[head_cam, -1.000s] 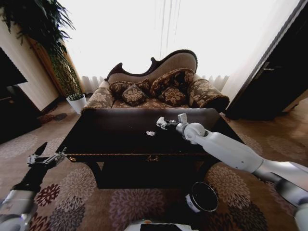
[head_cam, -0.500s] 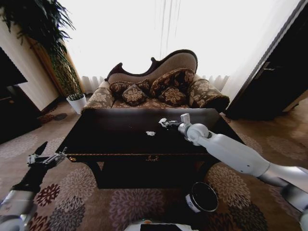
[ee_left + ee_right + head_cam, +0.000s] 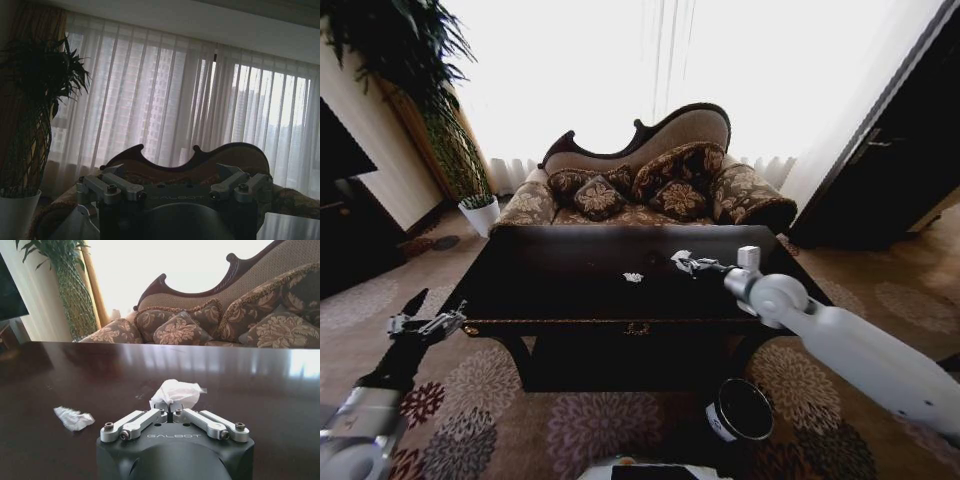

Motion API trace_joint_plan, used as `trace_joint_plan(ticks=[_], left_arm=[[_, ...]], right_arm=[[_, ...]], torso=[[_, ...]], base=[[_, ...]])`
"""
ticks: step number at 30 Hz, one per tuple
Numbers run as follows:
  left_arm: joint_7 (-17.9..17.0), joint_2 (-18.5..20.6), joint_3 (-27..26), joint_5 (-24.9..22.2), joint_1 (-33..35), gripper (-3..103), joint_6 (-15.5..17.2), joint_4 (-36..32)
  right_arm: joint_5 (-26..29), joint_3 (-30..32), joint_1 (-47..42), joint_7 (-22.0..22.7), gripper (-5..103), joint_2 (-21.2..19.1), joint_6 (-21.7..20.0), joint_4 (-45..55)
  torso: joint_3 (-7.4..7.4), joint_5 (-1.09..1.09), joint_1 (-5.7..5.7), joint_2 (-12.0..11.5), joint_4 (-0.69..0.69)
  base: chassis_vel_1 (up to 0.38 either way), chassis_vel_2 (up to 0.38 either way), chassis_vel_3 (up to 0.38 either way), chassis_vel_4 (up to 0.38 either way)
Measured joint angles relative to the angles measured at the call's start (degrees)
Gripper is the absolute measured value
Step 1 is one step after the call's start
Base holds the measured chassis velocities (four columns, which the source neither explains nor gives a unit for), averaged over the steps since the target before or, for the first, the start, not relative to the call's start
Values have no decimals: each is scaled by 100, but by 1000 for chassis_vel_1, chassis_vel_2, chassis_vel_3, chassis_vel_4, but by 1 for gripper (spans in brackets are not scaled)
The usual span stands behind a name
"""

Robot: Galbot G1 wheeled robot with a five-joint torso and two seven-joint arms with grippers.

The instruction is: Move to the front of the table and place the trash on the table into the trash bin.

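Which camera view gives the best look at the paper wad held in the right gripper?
The right wrist view: the crumpled white paper wad sits close, pinched in the right gripper. The head view shows it only as a small white speck above the table. The left wrist view looks toward the curtains.

A furnished living room; a carved sofa (image 3: pixel 650 165) with patterned cushions (image 3: pixel 675 190), sheer curtains (image 3: pixel 650 70), floral carpet (image 3: pixel 490 400), a potted plant (image 3: pixel 440 110), and a dark wooden table (image 3: pixel 570 275).
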Motion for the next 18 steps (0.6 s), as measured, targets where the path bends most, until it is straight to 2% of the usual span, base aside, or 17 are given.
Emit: trace_joint_plan(ticks=[4, 5, 8, 9, 10, 13, 15, 16, 18], left_arm=[[-4, 208, -90, -158, -57, 100, -2, 26], [-4, 208, -90, -158, -57, 100, -2, 26], [-14, 289, -148, -288, -113, 100, -1, 35], [-16, 312, -159, -333, -145, 100, 0, 45], [-16, 312, -159, -333, -145, 100, 0, 45], [-16, 338, -160, -391, -213, 100, 0, 74], [-15, 341, -116, -403, -281, 100, 0, 101], [-15, 341, -116, -403, -281, 100, 0, 101], [-14, 332, -37, -395, -348, 100, 0, 126]], right_arm=[[212, 1069, -957, 206, 0, -109, 15, 495], [212, 1069, -957, 206, 0, -109, 15, 495], [251, 2088, -1651, 252, 0, -85, 12, 863], [254, 2544, -2089, 234, 0, -18, -2, 1006], [254, 2544, -2089, 234, 0, -18, -2, 1006], [215, 3629, -3153, 122, 0, 218, -3, 1225], [114, 4476, -3972, 1, 0, 529, 28, 1403], [114, 4476, -3972, 1, 0, 529, 28, 1403], [-122, 5002, -4595, -186, 0, 911, 119, 1551]], torso=[[0, -1, 0, 0, 2], [0, -1, 0, 0, 2], [0, -5, 1, 0, 4], [1, 0, 1, 0, 3], [1, 0, 1, 0, 3], [0, -1, 0, 0, 3], [0, -2, 0, 0, 2], [0, -2, 0, 0, 2], [0, -1, 0, 0, 2]], base=[[0, 0, 0, 0], [0, 0, 0, 0], [0, 0, 0, 0], [0, 0, 0, 0], [0, 0, 0, 0], [0, 0, 0, 0], [0, 0, 0, 0], [0, 0, 0, 0], [0, 0, 0, 0]])
